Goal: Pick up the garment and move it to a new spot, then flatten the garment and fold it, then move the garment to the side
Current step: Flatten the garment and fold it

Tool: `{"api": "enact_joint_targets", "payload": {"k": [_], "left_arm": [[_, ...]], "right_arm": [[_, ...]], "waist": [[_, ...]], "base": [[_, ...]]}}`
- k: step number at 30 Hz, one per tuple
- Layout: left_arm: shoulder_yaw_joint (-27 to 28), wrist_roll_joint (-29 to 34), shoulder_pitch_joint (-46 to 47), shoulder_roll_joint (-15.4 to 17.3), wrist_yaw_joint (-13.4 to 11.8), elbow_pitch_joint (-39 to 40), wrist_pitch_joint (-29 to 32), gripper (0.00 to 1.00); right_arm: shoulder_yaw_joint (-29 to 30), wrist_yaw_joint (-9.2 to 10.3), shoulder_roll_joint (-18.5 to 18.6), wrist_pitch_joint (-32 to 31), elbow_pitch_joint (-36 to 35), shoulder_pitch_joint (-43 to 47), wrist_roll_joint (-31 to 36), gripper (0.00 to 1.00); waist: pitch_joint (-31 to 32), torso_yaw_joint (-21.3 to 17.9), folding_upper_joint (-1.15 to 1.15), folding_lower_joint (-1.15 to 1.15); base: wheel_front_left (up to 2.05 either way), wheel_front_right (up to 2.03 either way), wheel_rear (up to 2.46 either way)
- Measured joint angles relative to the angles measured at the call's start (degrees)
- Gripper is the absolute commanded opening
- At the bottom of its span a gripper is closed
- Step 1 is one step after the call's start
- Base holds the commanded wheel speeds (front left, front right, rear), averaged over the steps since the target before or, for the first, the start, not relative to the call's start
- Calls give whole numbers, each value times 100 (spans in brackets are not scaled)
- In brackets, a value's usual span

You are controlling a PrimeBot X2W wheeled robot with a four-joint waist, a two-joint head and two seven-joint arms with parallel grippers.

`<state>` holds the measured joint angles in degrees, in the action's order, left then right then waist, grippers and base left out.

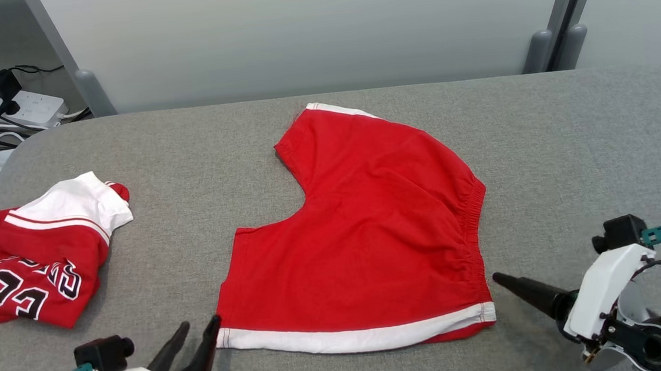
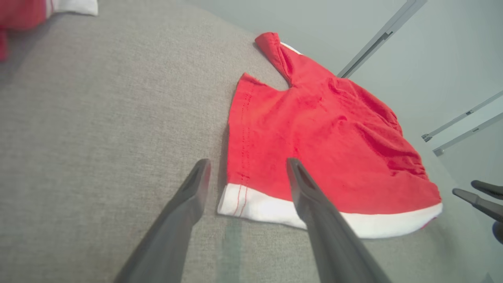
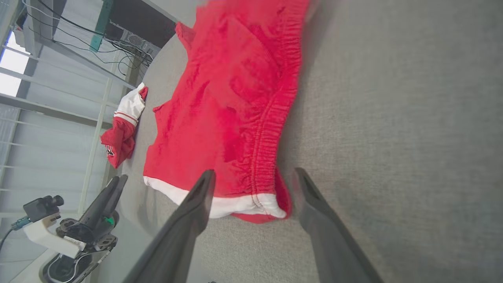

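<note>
Spread and empty, the left gripper [image 1: 200, 325] hung at the near-left corner of the red cotton shorts with a white side band and a gathered elastic waist [image 1: 363, 230]. In its wrist view one dark finger stood over bare table and the other over the cloth. The right gripper [image 3: 255, 173] was likewise parted and held nothing. Its fingers stood to either side of the near-right corner, where the waistband meets the white band. Whether any fingertip actually touched the cloth I could not tell.

The shorts lay about mid-table on the grey fabric-covered table [image 1: 569, 149], waistband to the right and both legs pointing left. They looked moved and largely flattened, with some wrinkling left beside the waistband. No fold showed yet, so folding and the move aside appeared to remain. With both grippers at the near corners, carrying the near edge over to the far edge seemed the likely step.

To the right, the table was bare out to the picture edge. On the far side a strip lay open before the pale wall panel [image 1: 306, 28]. Well apart on the left sat a crumpled red and white jersey with black numerals [image 1: 35, 262].
</note>
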<state>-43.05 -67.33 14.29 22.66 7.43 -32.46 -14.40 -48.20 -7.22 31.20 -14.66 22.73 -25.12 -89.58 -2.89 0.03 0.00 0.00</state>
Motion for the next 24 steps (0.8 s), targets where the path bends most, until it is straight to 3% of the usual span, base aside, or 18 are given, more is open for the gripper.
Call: {"api": "enact_joint_targets", "payload": {"k": [6,11,17,24], "left_arm": [[948,780,-14,-137,0,285,-1,100],[1363,1391,-263,-383,0,411,-1,100],[2198,2084,-474,-631,0,756,-1,100],[2819,2715,-865,-946,0,933,-1,100]], "right_arm": [[198,0,-7,1295,322,-20,737,100],[213,0,-223,2256,591,-36,1204,100],[234,0,-391,2841,1018,-165,2093,100],[1746,-1,-856,2887,965,-93,3598,100]], "waist": [[31,26,0,0],[111,18,0,0],[227,-28,0,0],[344,-95,0,0]], "base": [[0,0,0],[0,0,0],[0,0,0],[0,0,0]]}}
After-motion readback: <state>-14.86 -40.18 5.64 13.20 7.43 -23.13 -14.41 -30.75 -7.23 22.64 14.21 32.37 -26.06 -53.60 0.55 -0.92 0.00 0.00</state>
